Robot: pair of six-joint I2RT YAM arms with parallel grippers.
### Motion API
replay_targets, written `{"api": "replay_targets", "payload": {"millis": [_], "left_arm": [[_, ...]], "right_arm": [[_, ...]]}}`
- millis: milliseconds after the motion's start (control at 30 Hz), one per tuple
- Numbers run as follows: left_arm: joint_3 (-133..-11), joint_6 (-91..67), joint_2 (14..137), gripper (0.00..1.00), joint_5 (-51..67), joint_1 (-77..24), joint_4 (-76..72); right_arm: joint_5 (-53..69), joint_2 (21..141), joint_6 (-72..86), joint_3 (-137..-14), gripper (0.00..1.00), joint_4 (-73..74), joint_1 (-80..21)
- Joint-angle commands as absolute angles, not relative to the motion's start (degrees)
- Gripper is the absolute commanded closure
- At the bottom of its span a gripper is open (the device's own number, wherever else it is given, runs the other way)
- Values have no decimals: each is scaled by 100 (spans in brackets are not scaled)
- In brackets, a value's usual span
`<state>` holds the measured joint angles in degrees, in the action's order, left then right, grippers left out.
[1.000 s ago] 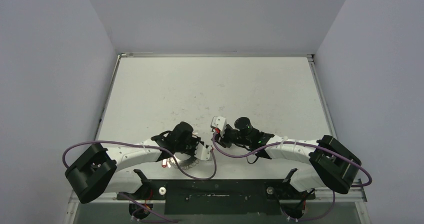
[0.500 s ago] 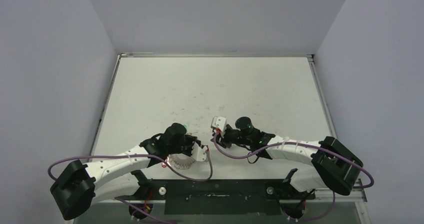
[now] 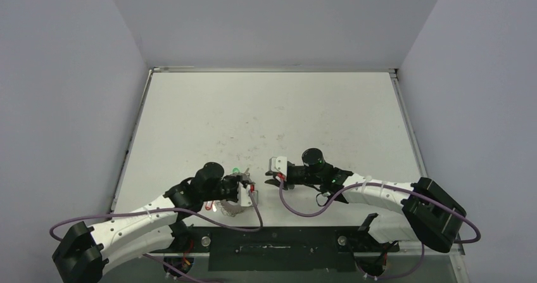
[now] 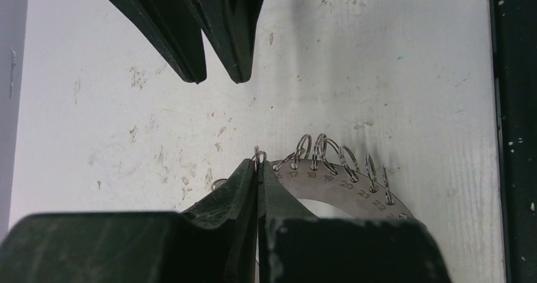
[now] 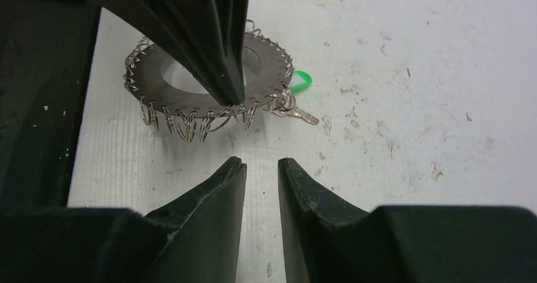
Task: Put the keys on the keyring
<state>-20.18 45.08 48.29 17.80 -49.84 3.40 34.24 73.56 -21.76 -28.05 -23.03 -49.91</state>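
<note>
Left wrist view gives you the clearest read: your left gripper (image 4: 258,169) has its two dark fingers pressed flat together, and a small wire loop (image 4: 258,155) on the outer edge of the keyring (image 4: 345,180) pokes out right at their tips, so the claw is clamped on that loop. The grey ring is held up off the white table (image 4: 392,74), with its other loops standing up along the rim and small numbers printed beside them.

Facing it from the far side is your right gripper (image 4: 215,79), tips pointing at the left one. Its fingers stand a narrow gap apart with nothing between them, and they hang clear of the ring, near it but not touching.

In the right wrist view you see the same meeting from the other end. The left fingers come down onto the loops at the ring's near rim. The bright green tag (image 5: 303,80) sits at the ring's right side. A small silver key (image 5: 301,114) sticks out just below the tag, its head end in among the loops. You cannot tell from here whether it is threaded on.

From the top view, the ring sits close to the table's near edge, left of centre, partly under the left wrist
</note>
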Motion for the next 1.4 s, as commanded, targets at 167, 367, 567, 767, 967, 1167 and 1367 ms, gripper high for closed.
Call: {"api": "replay_targets", "payload": {"millis": [167, 367, 567, 767, 967, 1167, 1367], "left_arm": [[-1750, 3628, 4223, 100, 2126, -5011, -510], [-1782, 3633, 4257, 100, 2144, -5011, -516], [-1802, 3665, 4314, 100, 2166, -5019, -511], [-1802, 3687, 4315, 100, 2162, -5019, -508], [-1802, 3664, 4352, 100, 2109, -5019, -469], [-1711, 2836, 4313, 87, 1625, -5019, -765], [-1579, 1771, 4192, 71, 954, -5019, -1193]], "right_arm": [[4179, 7502, -2923, -2945, 73, -2565, -5254], [3632, 7970, -2984, -3243, 71, -2564, -5579], [3171, 8126, -2876, -3340, 71, -2766, -5690], [3018, 8069, -2809, -3285, 71, -2885, -5696], [2922, 8164, -2734, -3234, 71, -2928, -5703], [2657, 8132, -2428, -2919, 68, -3291, -5571], [2698, 8186, -2213, -2760, 66, -3412, -5352]]}}
